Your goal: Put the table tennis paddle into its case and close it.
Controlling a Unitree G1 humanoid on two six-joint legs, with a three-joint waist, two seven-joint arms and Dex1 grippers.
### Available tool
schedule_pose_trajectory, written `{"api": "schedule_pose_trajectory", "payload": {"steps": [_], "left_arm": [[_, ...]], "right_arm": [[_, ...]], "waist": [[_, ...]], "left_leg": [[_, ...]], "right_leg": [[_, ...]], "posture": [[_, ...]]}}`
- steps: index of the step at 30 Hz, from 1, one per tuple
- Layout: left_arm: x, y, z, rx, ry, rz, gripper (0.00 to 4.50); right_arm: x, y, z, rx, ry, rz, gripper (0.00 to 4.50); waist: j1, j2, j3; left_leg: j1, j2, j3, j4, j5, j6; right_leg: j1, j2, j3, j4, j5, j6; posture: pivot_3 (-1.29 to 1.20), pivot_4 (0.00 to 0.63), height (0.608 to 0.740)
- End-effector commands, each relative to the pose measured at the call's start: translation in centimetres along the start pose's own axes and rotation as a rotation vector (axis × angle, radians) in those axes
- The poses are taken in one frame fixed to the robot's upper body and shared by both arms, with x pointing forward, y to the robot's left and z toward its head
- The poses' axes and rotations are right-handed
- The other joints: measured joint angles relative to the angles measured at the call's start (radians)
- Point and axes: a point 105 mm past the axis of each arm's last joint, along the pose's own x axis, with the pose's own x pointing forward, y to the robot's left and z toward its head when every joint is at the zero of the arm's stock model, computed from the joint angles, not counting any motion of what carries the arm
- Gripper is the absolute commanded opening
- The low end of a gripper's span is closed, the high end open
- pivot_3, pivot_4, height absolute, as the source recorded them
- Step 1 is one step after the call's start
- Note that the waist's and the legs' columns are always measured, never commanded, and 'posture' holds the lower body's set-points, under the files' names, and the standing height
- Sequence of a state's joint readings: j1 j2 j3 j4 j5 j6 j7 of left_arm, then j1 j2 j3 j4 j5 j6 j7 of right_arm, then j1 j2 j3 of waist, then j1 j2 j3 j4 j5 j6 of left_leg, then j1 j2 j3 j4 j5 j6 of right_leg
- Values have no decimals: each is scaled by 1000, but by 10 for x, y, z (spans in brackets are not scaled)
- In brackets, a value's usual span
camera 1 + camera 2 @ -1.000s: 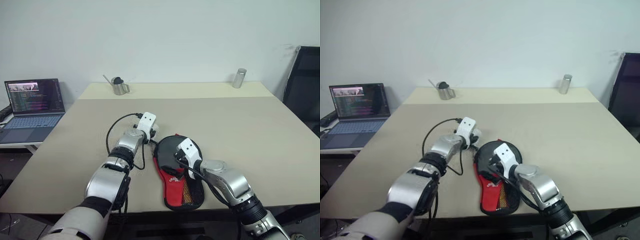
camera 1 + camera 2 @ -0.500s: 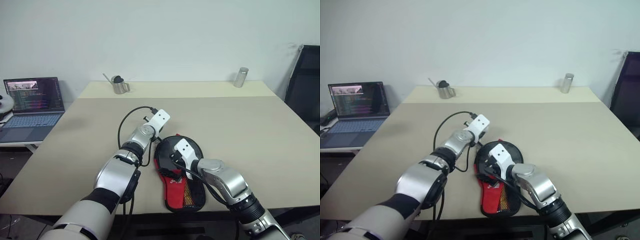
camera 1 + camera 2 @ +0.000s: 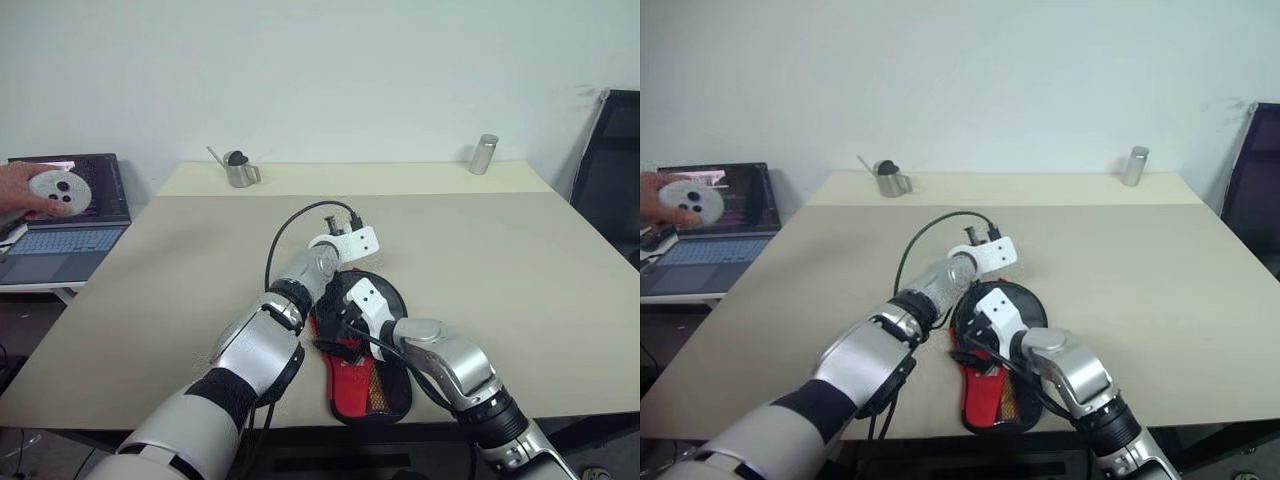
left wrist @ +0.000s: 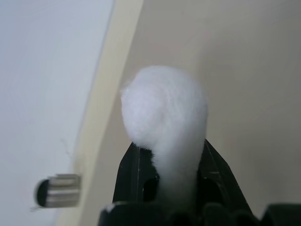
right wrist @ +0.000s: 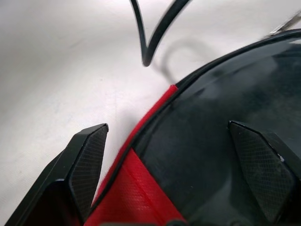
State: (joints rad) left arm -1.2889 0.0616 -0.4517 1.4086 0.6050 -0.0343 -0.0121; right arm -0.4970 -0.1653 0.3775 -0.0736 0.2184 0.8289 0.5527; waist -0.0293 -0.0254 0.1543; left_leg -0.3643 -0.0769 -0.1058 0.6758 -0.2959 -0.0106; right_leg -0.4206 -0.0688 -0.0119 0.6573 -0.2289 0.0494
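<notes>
The case (image 3: 362, 352) lies flat near the table's front edge, with its black round top toward the far side and its red lower part toward me. The paddle is hidden; I cannot tell it apart from the case's black top. My right gripper (image 5: 168, 127) is open and straddles the left rim of the case's round end, one finger (image 5: 87, 160) over the table and the other over the black surface. My left gripper (image 4: 168, 146) is shut on a white fluffy ball (image 4: 164, 113); it hovers just above the far left edge of the case, pointing away from me.
A laptop (image 3: 65, 200) stands on a side desk to the left, where a person's hand (image 3: 20, 185) holds a white disc. A metal pitcher (image 3: 238, 172) and a metal cylinder (image 3: 482, 153) stand at the table's far edge. A black chair (image 3: 610, 170) is on the right.
My left arm swung right and rose a little with the white ball, rolling its wrist. A person's hand with a white disc came in at the left. The right gripper shifted a little to the left.
</notes>
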Motion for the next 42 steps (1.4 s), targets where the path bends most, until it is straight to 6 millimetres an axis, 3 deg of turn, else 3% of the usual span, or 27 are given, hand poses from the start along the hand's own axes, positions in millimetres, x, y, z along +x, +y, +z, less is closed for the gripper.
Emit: {"api": "schedule_pose_trajectory", "payload": {"steps": [1, 7, 14, 17, 23, 24, 34, 37, 42], "left_arm": [[-1, 35, 49, 120, -155, 151, 308], [-7, 19, 96, 232, -328, 163, 308], [-12, -13, 116, 324, -429, 72, 308], [-12, -29, 114, 324, -420, -7, 308], [-8, -51, 84, 221, -295, -165, 308], [-7, -54, 78, 203, -273, -187, 1037], [-10, -72, 61, 213, -264, -281, 4488], [-11, -73, 60, 204, -275, -296, 4488], [-12, -58, 67, 123, -331, -285, 4488]], "right_arm": [[7, 6, -22, 62, 74, 24, 4500], [7, 8, -22, 73, 69, 29, 4500], [4, 14, -20, 78, 59, 34, 4500], [3, 16, -18, 81, 55, 36, 4500], [0, 17, -17, 84, 55, 34, 4500], [0, 17, -16, 85, 56, 35, 4500], [-2, 15, -19, 83, 69, 42, 4500], [-3, 12, -19, 84, 70, 38, 4500], [-5, 7, -21, 59, 76, 21, 4500]], "waist": [[1, 0, 0], [5, 0, 2], [10, 0, 2], [10, 0, 2], [8, 0, 2], [7, 0, 2], [5, 1, 0], [5, 1, -1], [5, 1, -1]], "left_leg": [[0, 0, 0, 0, 0, 0], [-1, 0, 0, 0, 0, 0], [-1, -1, 0, 0, 0, 0], [-1, -1, 0, 0, -1, 1], [-1, -1, 0, 0, -1, 2], [-1, -1, 0, 0, -1, 2], [0, -1, 0, 0, -1, 2], [1, -1, 0, 0, -1, 2], [1, -1, 0, 0, -1, 2]], "right_leg": [[0, 0, 0, 0, 0, 0], [0, -1, -1, 0, 0, 0], [0, -1, -1, 0, -1, 2], [0, -1, -1, -1, -2, 3], [1, -1, -1, -1, -2, 3], [1, -1, -1, -1, -2, 3], [2, -1, -1, -1, -2, 4], [2, -1, -1, -1, -2, 4], [2, -1, -1, -1, -2, 4]], "posture": [[0, 150, 740], [0, 150, 740], [0, 150, 740], [0, 150, 740], [0, 150, 740], [0, 150, 740], [0, 150, 740], [0, 150, 740], [0, 150, 740]]}}
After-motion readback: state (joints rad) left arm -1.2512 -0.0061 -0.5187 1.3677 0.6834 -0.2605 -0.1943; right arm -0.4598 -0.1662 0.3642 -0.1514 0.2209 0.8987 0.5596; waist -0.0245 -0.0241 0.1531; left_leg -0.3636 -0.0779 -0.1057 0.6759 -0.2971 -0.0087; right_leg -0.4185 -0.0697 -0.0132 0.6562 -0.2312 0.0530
